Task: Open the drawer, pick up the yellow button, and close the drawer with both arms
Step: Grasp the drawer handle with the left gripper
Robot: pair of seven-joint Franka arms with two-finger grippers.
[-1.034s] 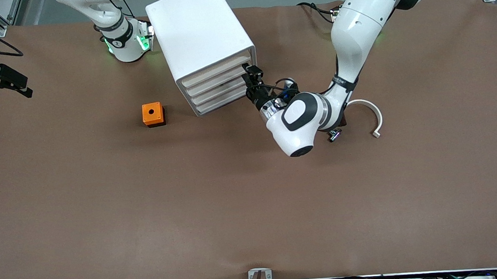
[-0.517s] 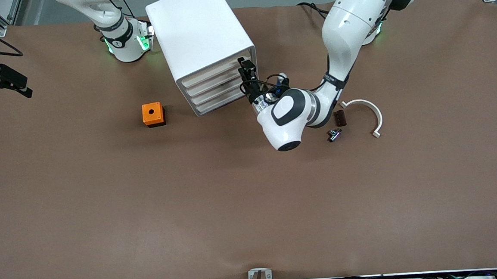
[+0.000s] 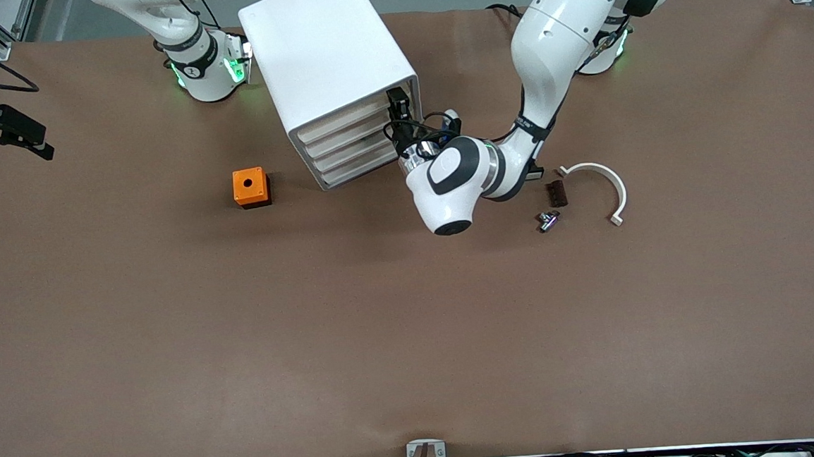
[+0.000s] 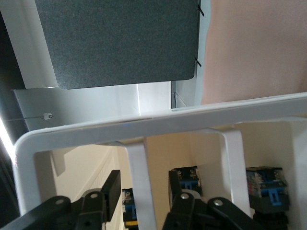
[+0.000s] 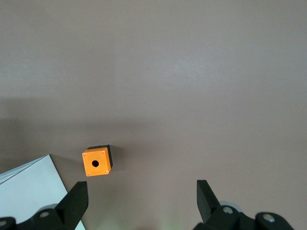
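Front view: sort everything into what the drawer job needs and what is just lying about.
Job in hand:
- drawer, uppermost in the white cabinet
- left tool, at the drawer's front
- right tool, waiting at the right arm's end of the table

Lying about:
- orange cube
- white curved piece
- brown block
- small metallic part

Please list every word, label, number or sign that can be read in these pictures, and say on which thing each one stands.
"1": a round mark on the right arm's base, as far as it can be read.
No readable text on the cabinet, the orange cube or the blue-and-black parts in the left wrist view.
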